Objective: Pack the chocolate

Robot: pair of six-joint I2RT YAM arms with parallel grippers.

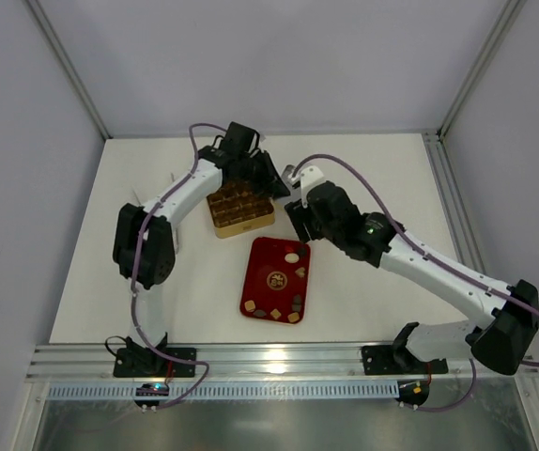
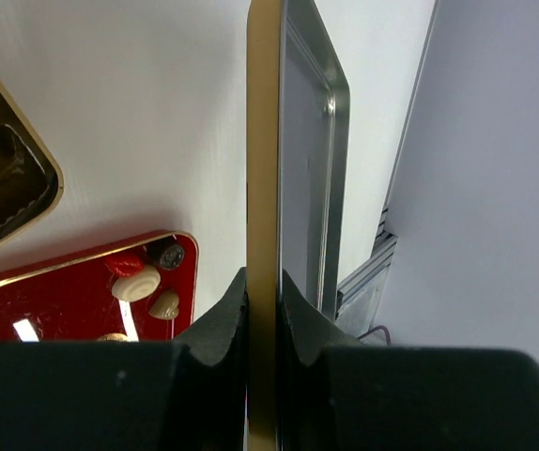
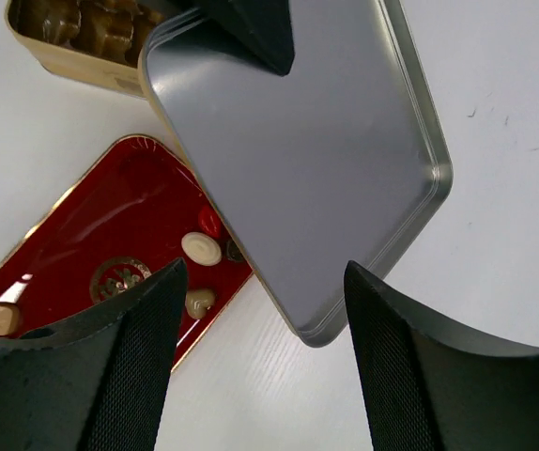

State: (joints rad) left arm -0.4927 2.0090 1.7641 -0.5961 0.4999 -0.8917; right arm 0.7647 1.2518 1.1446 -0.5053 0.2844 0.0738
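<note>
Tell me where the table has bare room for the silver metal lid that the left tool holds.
Bare white table lies left of the red rectangular tray, toward the left arm, and in the far right corner behind the right arm. The middle is crowded: gold square box, tray, silver metal lid, left tool, right tool.

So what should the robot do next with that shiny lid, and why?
Probably the left gripper should pass the lid to the right gripper, not put it on the box yet. It pinches the lid on edge, while chocolates lie on the red tray, waiting to be packed.
</note>
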